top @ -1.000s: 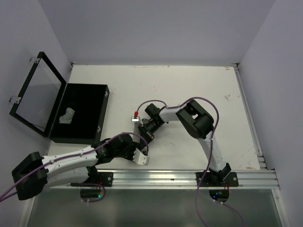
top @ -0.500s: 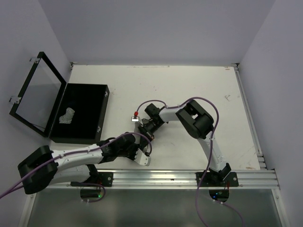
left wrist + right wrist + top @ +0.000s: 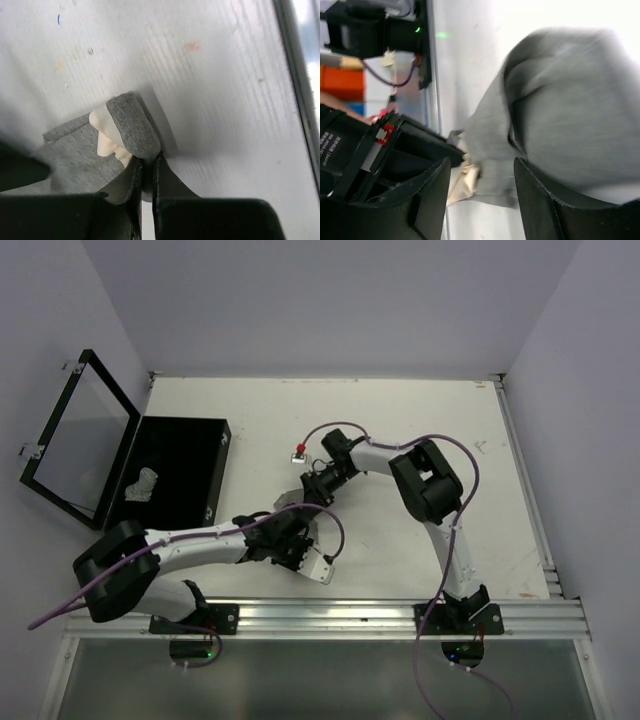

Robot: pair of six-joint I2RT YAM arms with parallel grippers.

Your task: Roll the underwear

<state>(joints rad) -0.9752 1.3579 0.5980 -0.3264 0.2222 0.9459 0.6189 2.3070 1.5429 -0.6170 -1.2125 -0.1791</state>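
Grey underwear (image 3: 131,131) lies right of the black box (image 3: 185,455), left gripper (image 3: 149,170) pinched shut on its cream-lined edge, right gripper (image 3: 482,167) with jaws apart over the bulk; to roll well, hold that edge taut, tuck the bulk under evenly, don't let the lining slip out.

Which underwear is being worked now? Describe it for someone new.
On the white table, look right of the open black box, at mid-table. The underwear lies there, an edge pinched in the left gripper. Unlike the pale grey roll inside the box, it is half-folded heather grey with cream fabric showing.
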